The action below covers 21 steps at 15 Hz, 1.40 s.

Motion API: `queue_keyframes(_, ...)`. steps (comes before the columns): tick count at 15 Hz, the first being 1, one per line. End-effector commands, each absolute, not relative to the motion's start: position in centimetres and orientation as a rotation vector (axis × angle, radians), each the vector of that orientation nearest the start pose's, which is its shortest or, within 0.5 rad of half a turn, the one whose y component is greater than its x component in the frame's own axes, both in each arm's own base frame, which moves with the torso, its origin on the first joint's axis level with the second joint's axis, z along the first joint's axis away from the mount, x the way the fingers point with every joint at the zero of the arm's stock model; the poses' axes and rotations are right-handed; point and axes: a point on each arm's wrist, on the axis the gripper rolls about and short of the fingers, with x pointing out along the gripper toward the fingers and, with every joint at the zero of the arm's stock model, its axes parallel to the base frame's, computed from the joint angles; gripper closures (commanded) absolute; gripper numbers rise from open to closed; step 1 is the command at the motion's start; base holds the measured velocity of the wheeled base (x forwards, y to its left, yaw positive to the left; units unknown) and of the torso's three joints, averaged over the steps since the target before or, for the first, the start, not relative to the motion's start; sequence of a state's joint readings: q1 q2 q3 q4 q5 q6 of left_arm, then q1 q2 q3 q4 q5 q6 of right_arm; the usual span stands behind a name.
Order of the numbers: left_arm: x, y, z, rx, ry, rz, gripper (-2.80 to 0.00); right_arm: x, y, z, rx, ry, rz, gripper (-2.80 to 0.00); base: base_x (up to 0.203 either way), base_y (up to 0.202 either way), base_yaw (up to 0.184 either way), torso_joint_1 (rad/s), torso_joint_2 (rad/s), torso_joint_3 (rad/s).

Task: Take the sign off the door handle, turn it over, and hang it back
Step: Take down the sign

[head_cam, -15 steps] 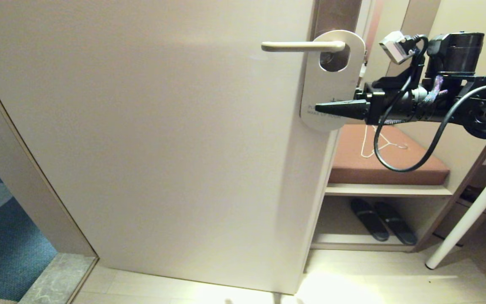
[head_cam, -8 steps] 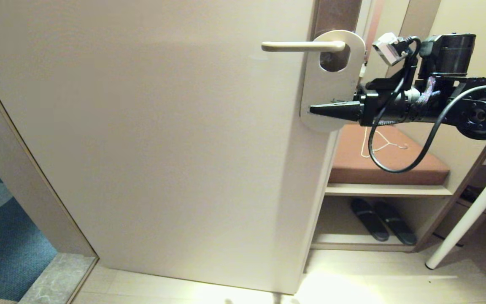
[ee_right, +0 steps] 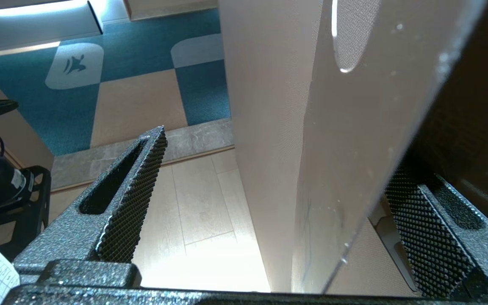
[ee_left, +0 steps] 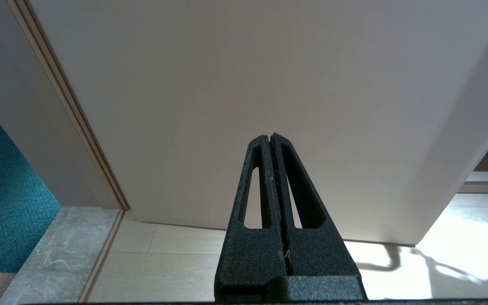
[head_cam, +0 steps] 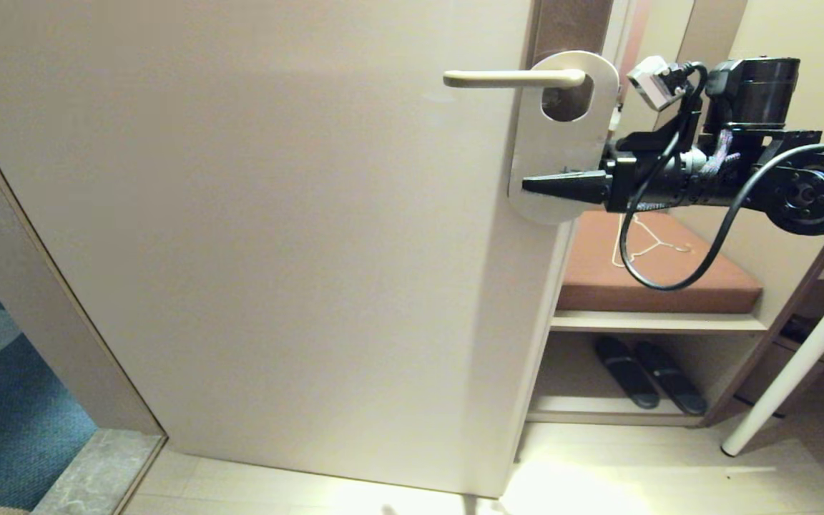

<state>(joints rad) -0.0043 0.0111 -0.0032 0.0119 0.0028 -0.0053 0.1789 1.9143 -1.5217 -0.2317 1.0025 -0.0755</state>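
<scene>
Hanging by its oval hole on the door handle (head_cam: 508,79): the sign (head_cam: 555,143), white face outward, lettering hidden behind right gripper (head_cam: 526,187). Spread wide, straddling the sign's right edge, ungripped. Left gripper (ee_left: 271,140) clenched, empty, below the handle.

The head view looks forward and down at the door (head_cam: 276,236) from some way back, taking in the handle (head_cam: 512,78), the sign (head_cam: 562,136) and the floor (head_cam: 669,472). The left wrist view sits low, behind its own fingers (ee_left: 254,199), facing the door's (ee_left: 248,84) lower part and the floor (ee_left: 176,267). The right wrist view sits very near the sign (ee_right: 354,140), looking along it and the door's edge (ee_right: 265,127) to the floor (ee_right: 201,199). All three share door and floor.
</scene>
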Motion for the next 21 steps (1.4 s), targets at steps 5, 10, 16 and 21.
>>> queue_keyframes(5, -2.21, 0.02, 7.53, -0.006, 0.021, -0.001, 0.0, 37.61, 8.75, 26.96, 0.0, 0.108, 1.186, 0.0, 0.0, 0.0, 0.0, 0.0, 0.0, 0.0)
queue_keyframes(10, -2.21, 0.02, 7.54, -0.006, 0.022, -0.001, 0.0, 37.58, 8.75, 27.16, -0.003, 0.102, 1.186, 0.0, 0.0, 0.0, 0.0, 0.0, 0.0, 0.0)
queue_keyframes(16, -2.21, 0.02, 7.53, -0.006, 0.021, -0.001, 0.0, 37.64, 8.76, 27.68, -0.012, 0.083, 1.185, 0.0, 0.0, 0.0, 0.0, 0.0, 0.0, 0.0)
queue_keyframes(21, -2.25, 0.02, 7.52, -0.006, 0.017, -0.001, 0.0, 37.42, 8.86, 27.83, -0.015, 0.082, 1.174, 0.0, 0.0, 0.0, 0.0, 0.0, 0.0, 0.0)
